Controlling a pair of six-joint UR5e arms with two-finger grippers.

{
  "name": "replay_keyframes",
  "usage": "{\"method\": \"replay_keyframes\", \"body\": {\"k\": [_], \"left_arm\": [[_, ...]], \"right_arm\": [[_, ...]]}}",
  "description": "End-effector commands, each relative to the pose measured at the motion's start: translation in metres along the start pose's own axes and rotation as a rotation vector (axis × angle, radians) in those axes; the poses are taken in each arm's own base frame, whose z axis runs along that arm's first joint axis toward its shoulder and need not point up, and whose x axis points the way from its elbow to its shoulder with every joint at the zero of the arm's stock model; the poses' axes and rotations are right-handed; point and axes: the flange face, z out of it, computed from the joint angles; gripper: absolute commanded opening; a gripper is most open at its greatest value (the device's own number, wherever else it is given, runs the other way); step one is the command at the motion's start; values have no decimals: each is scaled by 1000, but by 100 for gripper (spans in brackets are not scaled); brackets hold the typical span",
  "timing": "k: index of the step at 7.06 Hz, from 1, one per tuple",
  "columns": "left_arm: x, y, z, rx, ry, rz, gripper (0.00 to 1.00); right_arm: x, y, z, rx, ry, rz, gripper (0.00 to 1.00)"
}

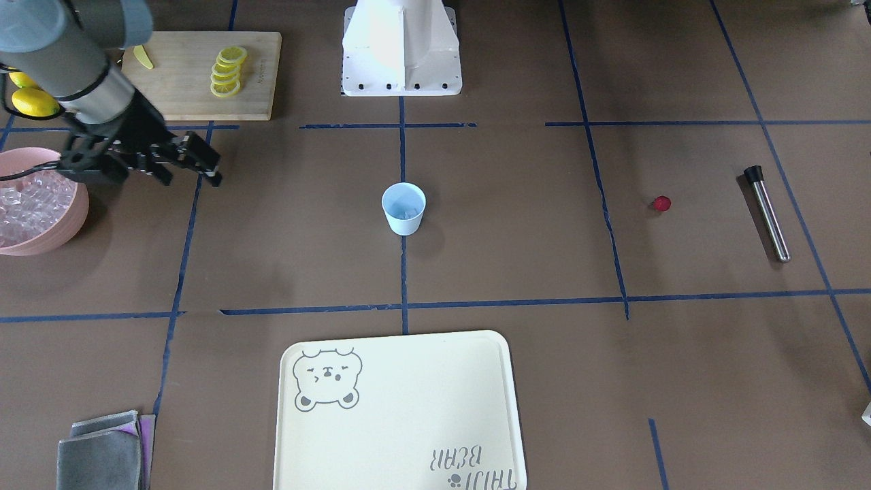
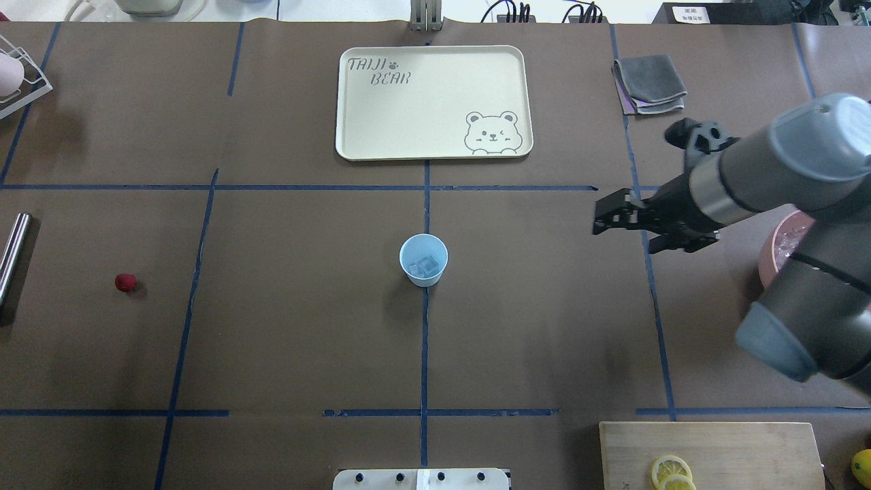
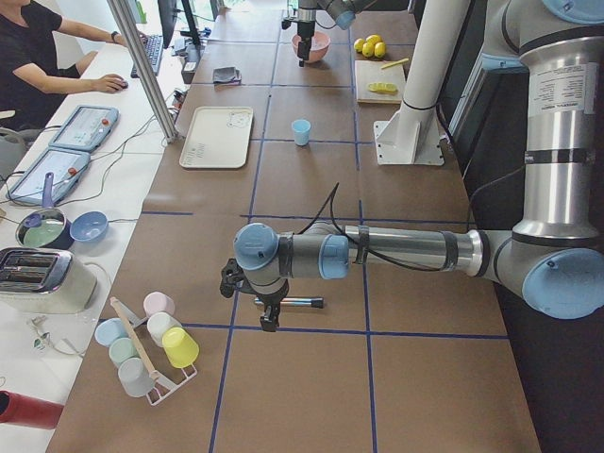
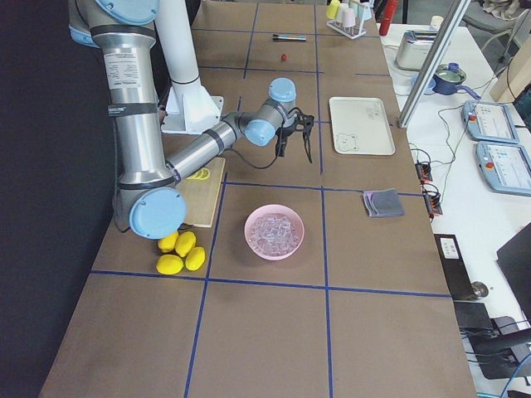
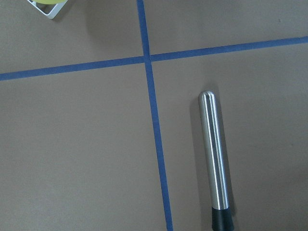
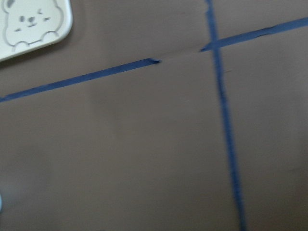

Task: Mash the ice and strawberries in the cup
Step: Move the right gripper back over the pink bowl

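Some ice point(image 2: 425, 265) in cup point(image 1: 404, 224), more in bowl point(image 1: 73, 223)

Tray point(image 1: 408, 422): cream, bear print, lying flat at the table's operator-side edge.
Cutting board point(image 1: 184, 88): wooden, carrying a row of overlapping lemon slices point(image 1: 226, 71).
Whole lemons point(image 4: 181, 251): yellow, grouped just beside the board.
Pink bowl point(image 1: 80, 216): near the board.
Metal rod point(image 1: 771, 218): steel, black-tipped, lying flat.
Cloths point(image 1: 102, 452): grey, folded, stacked.

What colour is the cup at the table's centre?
The cup is pale blue, clearest in the front-facing view.
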Motion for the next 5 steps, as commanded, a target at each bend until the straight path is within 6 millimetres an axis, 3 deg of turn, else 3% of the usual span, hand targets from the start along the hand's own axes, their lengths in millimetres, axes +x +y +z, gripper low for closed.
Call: {"method": "replay_keyframes", "body": {"k": [1, 3, 5], "left_arm": [[2, 0, -1, 3, 1, 3, 100], [2, 0, -1, 2, 1, 2, 100], [2, 0, -1, 3, 1, 1, 100]], "right_arm": [[154, -7, -29, -11, 110, -216, 100], [228, -10, -34, -33, 173, -390, 100], [233, -15, -26, -44, 179, -389, 100]]}}
